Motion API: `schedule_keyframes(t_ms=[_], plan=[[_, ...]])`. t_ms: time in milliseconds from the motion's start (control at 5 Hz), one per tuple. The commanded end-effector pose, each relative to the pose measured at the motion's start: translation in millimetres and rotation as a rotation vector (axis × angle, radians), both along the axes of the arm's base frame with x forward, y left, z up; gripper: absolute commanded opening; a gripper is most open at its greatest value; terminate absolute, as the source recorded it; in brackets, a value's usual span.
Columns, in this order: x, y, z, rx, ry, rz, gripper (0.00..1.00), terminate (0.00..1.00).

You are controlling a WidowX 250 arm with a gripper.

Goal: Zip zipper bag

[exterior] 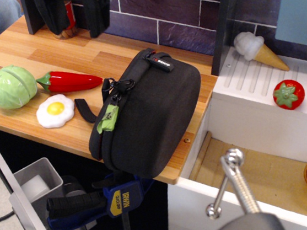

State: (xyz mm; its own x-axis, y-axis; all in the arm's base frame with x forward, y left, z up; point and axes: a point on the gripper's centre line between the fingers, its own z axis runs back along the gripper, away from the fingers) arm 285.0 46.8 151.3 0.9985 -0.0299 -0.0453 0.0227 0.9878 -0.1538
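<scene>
In the only view, the black zipper bag (150, 112) lies on the right part of the wooden counter (36, 56), and its lower corner comes over the front edge. Its long axis runs diagonally, from the near left at the counter edge to the far right toward the tiled wall. The handle with a small red-white logo (160, 63) is at the far upper end. The zipper edge faces left and toward the camera, and the lime-green pull tab (108, 118) hangs on this side, just below a black cord loop. A black strap (85, 110) lies flat on the wood beside the bag. The gripper (73, 13) is at the top left, above the back of the counter and well apart from the bag; its two dark fingers (97, 13) point down with a clear gap between them, and nothing is in the gap. Left of the bag there are a green cabbage (11, 87), a red pepper (69, 81) and a fried egg (55, 110). On the white sink unit at the right lie an ice cream cone (258, 49) and a strawberry (288, 94).
</scene>
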Motion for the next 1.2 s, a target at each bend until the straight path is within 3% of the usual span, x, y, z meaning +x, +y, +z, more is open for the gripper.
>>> schedule_keyframes(t_ms=[0,200,600,800,1000], plan=[[-37.1,-25.3,21.6,-0.011,-0.060,-0.032,1.00,0.00],[-48.1,-36.9,5.9,0.053,-0.054,0.008,1.00,0.00],[-65.1,-52.8,-20.7,0.053,-0.061,-0.013,1.00,0.00],[-63.7,-59.6,-31.1,0.072,-0.128,-0.006,1.00,0.00],[-68.9,-63.1,-43.0,0.083,-0.129,-0.017,1.00,0.00]])
